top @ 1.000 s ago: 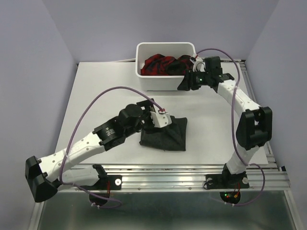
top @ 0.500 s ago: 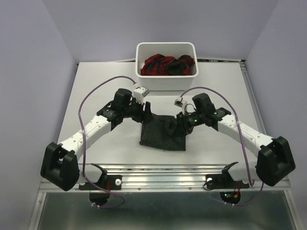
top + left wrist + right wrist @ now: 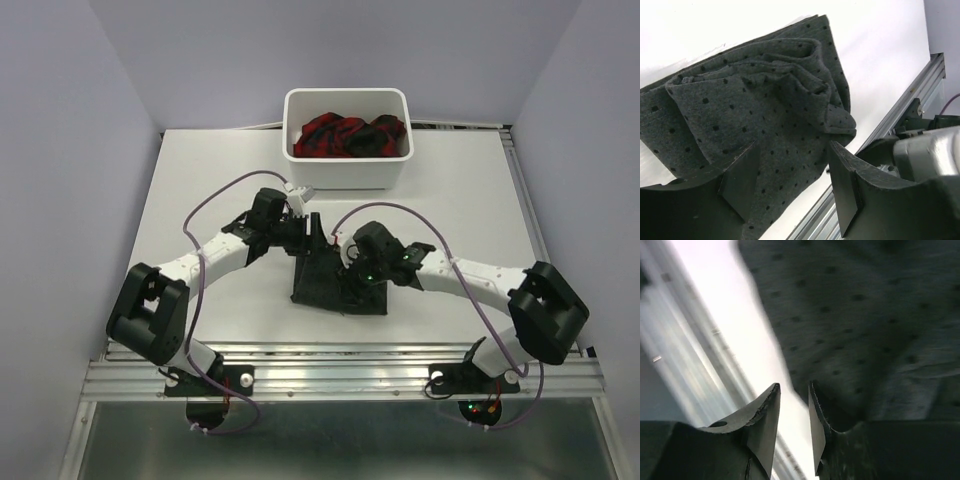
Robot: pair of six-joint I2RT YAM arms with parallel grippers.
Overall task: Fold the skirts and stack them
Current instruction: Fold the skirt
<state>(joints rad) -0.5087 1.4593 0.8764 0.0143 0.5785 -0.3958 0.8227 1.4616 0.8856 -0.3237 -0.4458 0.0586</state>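
The dark grey dotted skirt (image 3: 322,285) lies folded on the table near the front. In the left wrist view it (image 3: 765,100) is bunched in folds under my left gripper (image 3: 792,187), which is open and empty over its edge. From above, my left gripper (image 3: 312,238) is at the skirt's far-left corner. My right gripper (image 3: 348,268) is low over the skirt's middle. In the right wrist view my right gripper (image 3: 792,425) is open by a narrow gap with nothing between the jaws, at the edge of the grey skirt (image 3: 865,315). The red plaid skirt (image 3: 335,136) lies crumpled in the tub.
The white plastic tub (image 3: 345,172) stands at the back centre of the table. A metal rail (image 3: 340,368) runs along the table's front edge, close to the grey skirt. Purple cables loop over both arms.
My right arm has swung from the tub down to the grey skirt. My left gripper has come down at the skirt's far-left corner. The skirt lies in the same place.
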